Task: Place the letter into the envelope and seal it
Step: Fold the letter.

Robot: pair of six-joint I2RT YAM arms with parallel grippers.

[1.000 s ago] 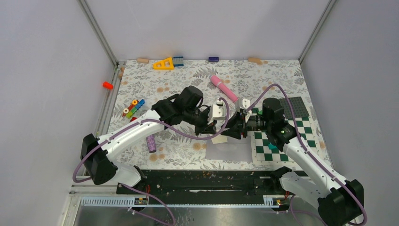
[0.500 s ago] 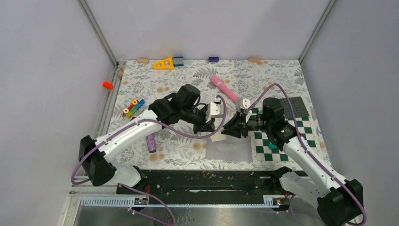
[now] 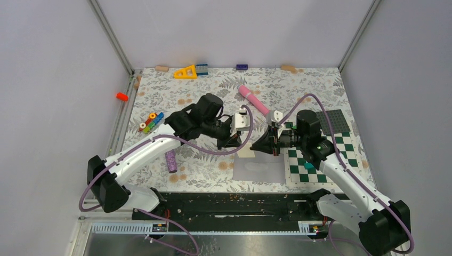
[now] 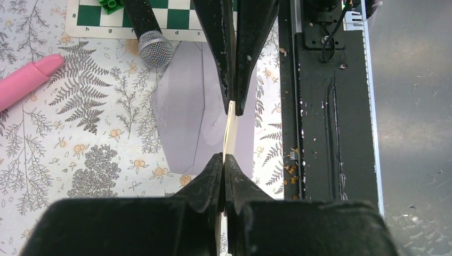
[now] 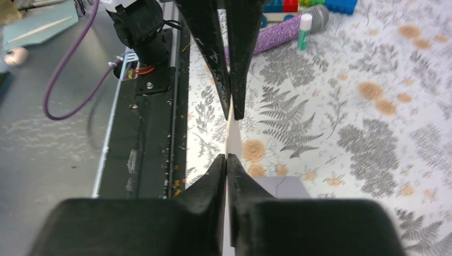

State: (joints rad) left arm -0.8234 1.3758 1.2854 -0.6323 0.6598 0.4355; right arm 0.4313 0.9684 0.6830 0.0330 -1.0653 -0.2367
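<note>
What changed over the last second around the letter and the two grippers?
The right gripper closed its jaws onto the letter. The left gripper drew back a little toward its own side, so the letter now spans a short gap between the two. The left gripper stayed shut on the letter throughout, and the envelope did not move.

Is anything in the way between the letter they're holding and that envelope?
Nothing visible. The left gripper and right gripper pinch the letter edge-on above the envelope, whose top lies bare.
</note>
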